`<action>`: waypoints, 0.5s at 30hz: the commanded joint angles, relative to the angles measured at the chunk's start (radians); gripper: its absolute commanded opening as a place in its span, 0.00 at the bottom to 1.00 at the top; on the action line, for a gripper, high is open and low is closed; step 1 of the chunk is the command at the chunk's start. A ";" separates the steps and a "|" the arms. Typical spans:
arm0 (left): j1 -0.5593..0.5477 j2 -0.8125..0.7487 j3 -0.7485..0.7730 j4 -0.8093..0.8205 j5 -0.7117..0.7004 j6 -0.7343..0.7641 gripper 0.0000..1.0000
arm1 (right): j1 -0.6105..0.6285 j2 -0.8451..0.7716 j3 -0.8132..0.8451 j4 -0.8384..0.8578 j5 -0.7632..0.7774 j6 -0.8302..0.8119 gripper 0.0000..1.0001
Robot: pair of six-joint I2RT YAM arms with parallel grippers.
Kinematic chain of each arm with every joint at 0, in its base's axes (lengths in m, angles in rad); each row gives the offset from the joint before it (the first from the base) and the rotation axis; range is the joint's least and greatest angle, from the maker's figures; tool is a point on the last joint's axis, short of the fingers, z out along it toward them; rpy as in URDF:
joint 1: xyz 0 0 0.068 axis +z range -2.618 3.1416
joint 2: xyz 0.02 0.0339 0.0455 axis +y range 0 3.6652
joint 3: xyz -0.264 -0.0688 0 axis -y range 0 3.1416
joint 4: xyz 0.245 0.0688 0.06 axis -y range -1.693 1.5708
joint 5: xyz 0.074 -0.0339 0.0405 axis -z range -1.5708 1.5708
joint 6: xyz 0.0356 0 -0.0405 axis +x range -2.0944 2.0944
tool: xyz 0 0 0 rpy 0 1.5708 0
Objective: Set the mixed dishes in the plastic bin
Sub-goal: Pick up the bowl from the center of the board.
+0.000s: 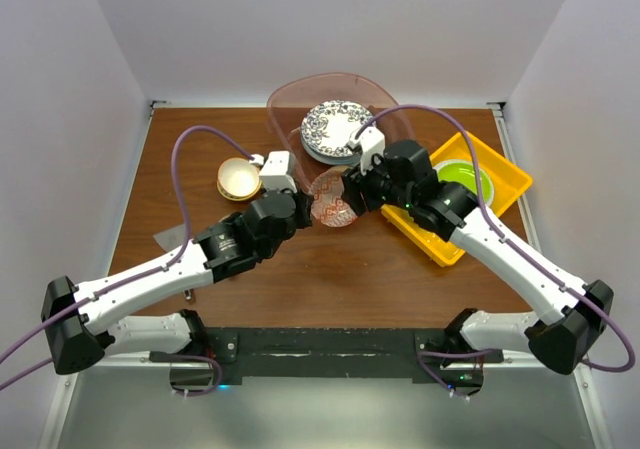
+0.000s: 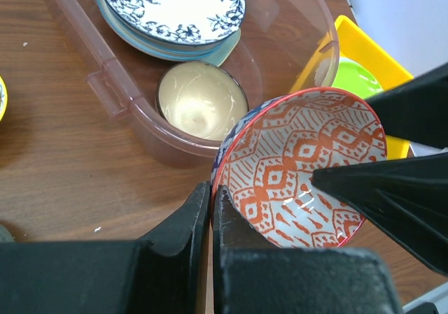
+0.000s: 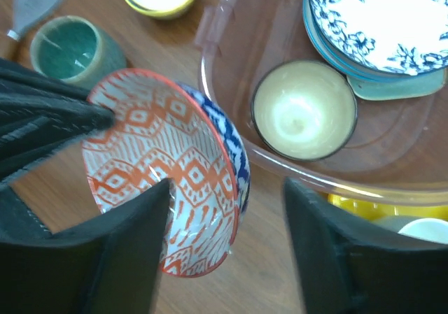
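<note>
A red-patterned bowl [image 1: 333,199] with a blue outside hangs tilted above the table, just in front of the plastic bin [image 1: 285,94]. My left gripper [image 2: 212,191] is shut on its near rim [image 2: 294,167]. My right gripper [image 3: 227,188] straddles the opposite rim [image 3: 168,160], one finger inside the bowl and the other well clear outside, so its jaws stand open. Inside the bin [image 2: 119,90] lie a blue floral plate [image 2: 171,6] stacked on other dishes and a tan bowl [image 2: 201,101]. A teal mug [image 3: 70,48] stands on the table.
A yellow-rimmed bowl [image 1: 240,179] sits left of the bin. A yellow tray [image 1: 505,174] at the right holds a lime-green plate [image 1: 465,179] and a white mug [image 3: 420,233]. A grey scraper [image 1: 170,237] lies at the left.
</note>
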 commanded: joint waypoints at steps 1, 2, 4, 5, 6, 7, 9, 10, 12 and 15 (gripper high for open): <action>-0.004 -0.008 0.064 0.119 -0.059 -0.019 0.00 | 0.031 0.004 -0.020 0.069 0.114 -0.111 0.47; -0.004 -0.008 0.064 0.122 -0.058 -0.019 0.00 | 0.036 0.008 -0.016 0.072 0.122 -0.118 0.29; -0.004 -0.006 0.062 0.130 -0.049 -0.008 0.00 | 0.039 0.023 -0.001 0.068 0.128 -0.142 0.10; -0.004 -0.006 0.061 0.133 -0.038 -0.005 0.00 | 0.041 0.025 0.006 0.071 0.128 -0.148 0.01; -0.004 -0.008 0.059 0.142 -0.027 0.007 0.00 | 0.039 0.025 0.016 0.074 0.127 -0.158 0.00; -0.004 -0.011 0.056 0.147 -0.017 0.013 0.00 | 0.041 0.027 0.024 0.077 0.130 -0.160 0.00; -0.004 -0.023 0.046 0.170 0.023 0.041 0.00 | 0.041 0.039 0.061 0.066 0.130 -0.169 0.00; -0.004 -0.029 0.043 0.179 0.037 0.056 0.05 | 0.039 0.047 0.074 0.051 0.125 -0.171 0.00; -0.004 -0.052 0.030 0.184 0.066 0.097 0.23 | 0.038 0.062 0.111 0.037 0.120 -0.174 0.00; -0.002 -0.101 0.013 0.178 0.086 0.165 0.62 | 0.024 0.079 0.151 0.026 0.127 -0.192 0.00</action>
